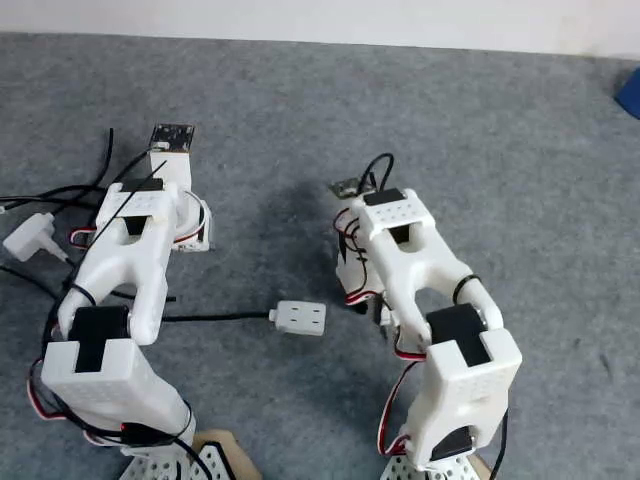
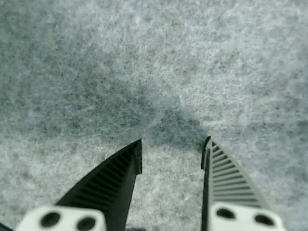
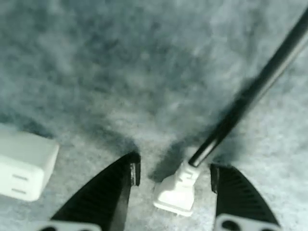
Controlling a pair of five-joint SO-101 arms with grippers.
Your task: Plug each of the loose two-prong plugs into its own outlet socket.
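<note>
While neither plug is in yet, the whole job lies ahead: the socket point(image 1: 300, 318) sits on the grey table point(image 1: 480, 120) between the two arms, with nothing plugged into it as far as I can see. One plug point(image 1: 28, 238) lies well off beside the left arm, and nobody's on it. The left gripper point(image 2: 173, 142) hangs over bare table, jaws wide, nothing between them. Now the right gripper point(image 3: 174, 168), here's the interest: jaws wide, low over the table, and a second plug point(image 3: 175, 192) lies right in the gap, its black cord point(image 3: 250, 91) running away out of it. It sits nearer one jaw than the other, and I judge neither is touching it. The socket lies near those jaws, off to one side. So: no grasp made, two plugs to seat
</note>
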